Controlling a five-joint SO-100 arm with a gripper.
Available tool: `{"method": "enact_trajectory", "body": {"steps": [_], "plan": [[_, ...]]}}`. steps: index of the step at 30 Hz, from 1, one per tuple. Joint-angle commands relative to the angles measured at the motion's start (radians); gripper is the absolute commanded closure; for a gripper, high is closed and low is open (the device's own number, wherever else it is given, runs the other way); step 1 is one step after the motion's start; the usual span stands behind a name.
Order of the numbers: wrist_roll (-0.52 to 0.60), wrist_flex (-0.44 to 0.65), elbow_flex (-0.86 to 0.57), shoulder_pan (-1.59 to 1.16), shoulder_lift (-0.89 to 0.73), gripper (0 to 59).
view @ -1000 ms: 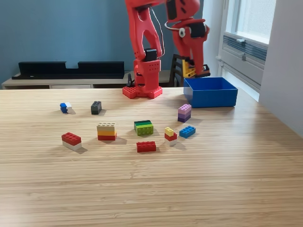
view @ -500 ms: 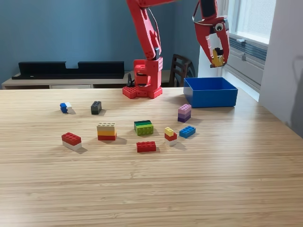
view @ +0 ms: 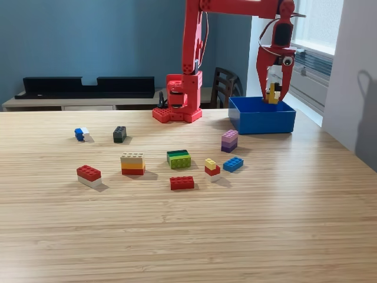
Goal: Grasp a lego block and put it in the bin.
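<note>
A: Change since earlier frame?
B: Gripper [view: 272,94] has swung from above the bin [view: 262,115] down to its rim.
A: Jaws?
B: Clenched on yellow studded block [view: 272,94], directly over the smooth blue plastic bin near the wooden table's [view: 188,236] far right corner.

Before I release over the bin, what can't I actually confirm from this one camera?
- Inside of the bin: the exterior view's low angle and the front wall hide its floor.
- Tool: its fingers overlap the yellow block, so its full shape cannot be told.
- Arm top: cut off by the upper frame edge.
- Blue and white block: too small to see its shape.
</note>
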Motion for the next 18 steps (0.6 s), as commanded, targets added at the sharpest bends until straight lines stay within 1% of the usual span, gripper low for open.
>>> {"method": "enact_trajectory", "body": {"steps": [1, 2, 4, 7, 9, 11, 14, 17, 18], "plan": [[-0.023, 0.038, -0.091, -0.011, -0.015, 29.3], [-0.025, 0.044, -0.089, -0.011, -0.015, 25.2], [-0.025, 0.052, -0.086, -0.011, -0.012, 20.3], [-0.032, 0.066, -0.086, -0.008, -0.003, 20.2], [-0.038, 0.074, -0.087, -0.008, -0.003, 22.3], [-0.037, 0.074, -0.091, -0.008, -0.003, 26.8], [-0.026, 0.074, -0.106, -0.006, -0.003, 38.3], [-0.011, 0.074, -0.141, 0.012, 0.0, 52.4], [-0.006, 0.075, -0.153, 0.025, 0.0, 55.0]]}}
